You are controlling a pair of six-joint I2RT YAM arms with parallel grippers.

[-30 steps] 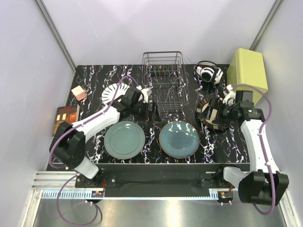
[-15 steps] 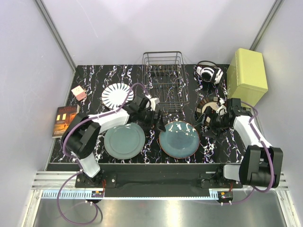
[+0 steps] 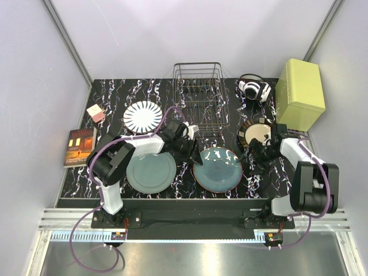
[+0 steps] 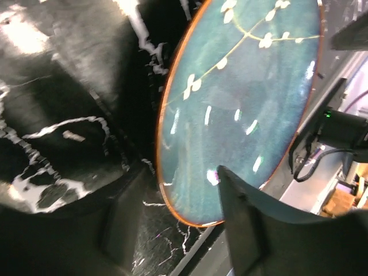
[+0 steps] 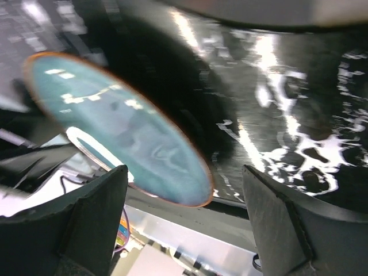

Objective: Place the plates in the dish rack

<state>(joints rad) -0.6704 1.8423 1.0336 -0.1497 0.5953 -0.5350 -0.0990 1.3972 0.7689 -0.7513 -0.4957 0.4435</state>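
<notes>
Both wide open and empty, the left gripper [image 3: 192, 152] was positioned just beside the left rim of the brown-rimmed teal plate [image 3: 217, 168] and the right gripper [image 3: 257, 160] near its right rim.

The top camera sits high above and behind the arm bases, looking steeply down on the whole desk [image 3: 115, 95] from afar. The left wrist camera hangs low and close, facing right and near across the brown-rimmed teal plate [image 4: 241, 103], with the left tool [image 4: 178, 230] at its bottom edge. The right wrist camera, equally close, faces left over the same plate [image 5: 121, 126], past the right tool [image 5: 184, 224]. All three views share that plate [image 3: 217, 168].
</notes>
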